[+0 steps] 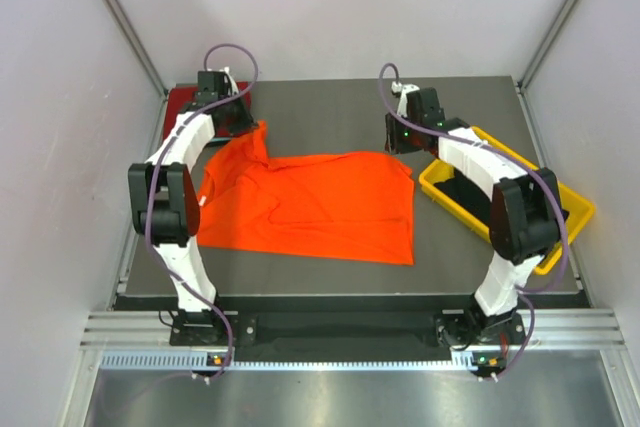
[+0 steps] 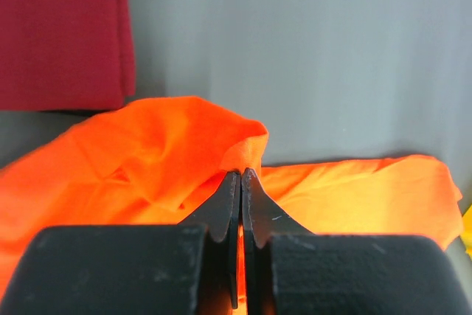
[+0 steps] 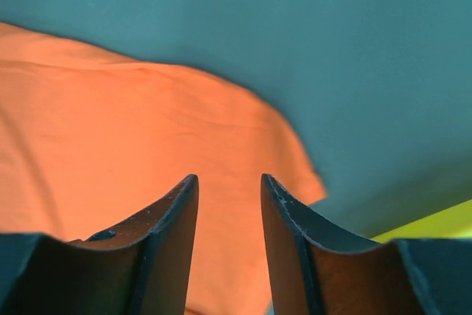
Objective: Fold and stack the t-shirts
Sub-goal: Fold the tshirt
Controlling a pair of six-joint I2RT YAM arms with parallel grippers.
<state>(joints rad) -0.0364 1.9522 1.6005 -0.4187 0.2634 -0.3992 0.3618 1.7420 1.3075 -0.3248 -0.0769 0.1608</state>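
A bright orange t-shirt [image 1: 320, 209] lies spread on the dark table, its far left corner pulled up. My left gripper [image 1: 238, 119] is shut on that raised corner; in the left wrist view [image 2: 241, 173] the cloth [image 2: 147, 160] bunches at the closed fingertips. A dark red t-shirt [image 1: 183, 100] lies folded at the far left corner and also shows in the left wrist view [image 2: 59, 35]. My right gripper [image 1: 400, 137] is open and empty above the shirt's far right corner; the right wrist view [image 3: 228, 178] shows the orange cloth [image 3: 133, 138] below its spread fingers.
A yellow plastic bin [image 1: 570, 209] stands at the right edge of the table, under my right arm, with something dark inside; its corner shows in the right wrist view [image 3: 435, 226]. Grey walls close in the table on three sides.
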